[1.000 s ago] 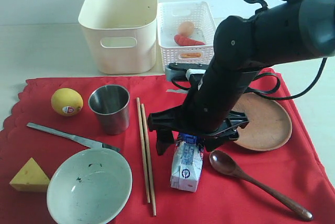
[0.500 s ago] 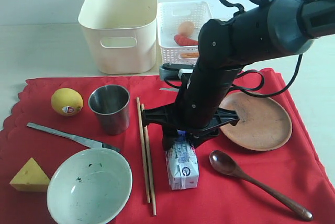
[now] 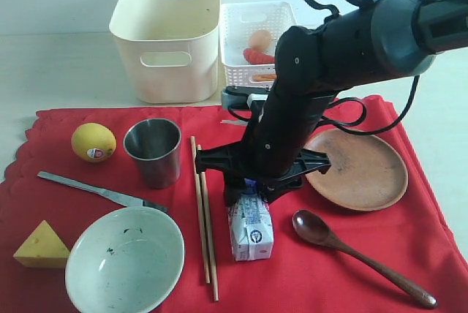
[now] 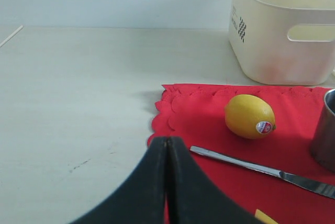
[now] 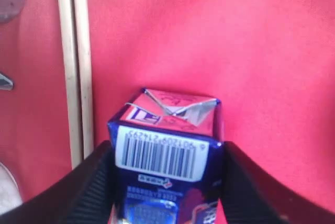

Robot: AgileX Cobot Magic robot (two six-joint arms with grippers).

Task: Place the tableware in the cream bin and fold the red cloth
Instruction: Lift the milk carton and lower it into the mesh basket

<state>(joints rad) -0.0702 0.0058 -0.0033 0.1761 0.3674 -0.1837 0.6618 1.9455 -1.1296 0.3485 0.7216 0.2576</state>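
Milk carton [image 3: 250, 227] lies flat on the red cloth [image 3: 329, 276], between the chopstick pair [image 3: 204, 203] and the dark wooden spoon [image 3: 351, 251]. The right pincer [image 3: 251, 191] is set down over its gabled end. In the right wrist view both pads are seen pressed against the carton's sides, so it is read as clamped on the carton, which is not yet lifted. The left pincer [image 4: 167, 148] is closed tight on nothing and is parked above the counter [image 4: 78, 103], just off the cloth's scalloped corner.

Step judged: the carton is being cleared off the cloth. It is not tableware, so the white lattice basket [image 3: 234, 42] is the likely target, not the cream bin [image 3: 167, 64].

Notes for the lift:
- Squeeze should be kept light. Carton walls look soft and could be crushed or squirted out of the pads.
- A straight vertical lift is advised first. The chopsticks lie just beside one finger and would be rolled by any sideways drag.
- The cloth should be watched for snagging under the fingertips.
- The carton should be set beside the egg [image 3: 259, 39] and sausage [image 3: 263, 57], not dropped on them.

The steel cup [image 3: 153, 152], bowl [image 3: 124, 258], knife [image 3: 95, 190] and plate [image 3: 362, 170] are also on the cloth. None of the tableware is binned yet, so folding is judged far off.
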